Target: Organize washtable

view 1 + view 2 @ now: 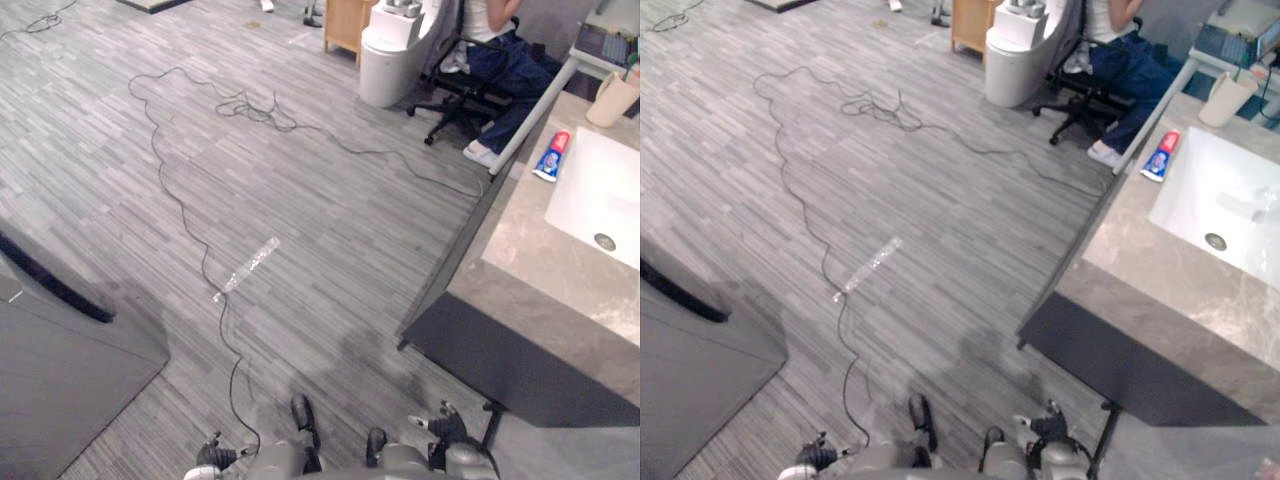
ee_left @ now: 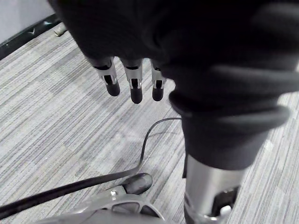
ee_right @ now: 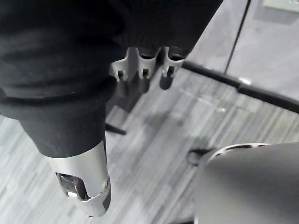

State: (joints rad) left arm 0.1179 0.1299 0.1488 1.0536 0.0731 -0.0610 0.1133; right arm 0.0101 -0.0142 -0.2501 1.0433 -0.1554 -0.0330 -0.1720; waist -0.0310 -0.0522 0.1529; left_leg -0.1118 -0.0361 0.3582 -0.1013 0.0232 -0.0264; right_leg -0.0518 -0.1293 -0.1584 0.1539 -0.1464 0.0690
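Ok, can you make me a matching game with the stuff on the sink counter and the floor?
Things:
1 toothpaste
2 cup
3 tape
4 person

Where:
A sitting on a chair
B lying flat on the counter
C lying on the floor
D standing upright on the counter

Pairs: 1-B, 2-D, 3-C, 4-A

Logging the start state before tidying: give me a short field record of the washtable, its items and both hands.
washtable: stone-look counter, ahead on the robot's right
sink: white basin set in the counter
toothpaste tube: lies flat on the counter beside the sink's far corner
cup: beige, upright, beyond the sink
left hand: hangs over the carpet, fingers relaxed, empty
right hand: hangs over the carpet, fingers relaxed, empty
person: seated beyond the washtable
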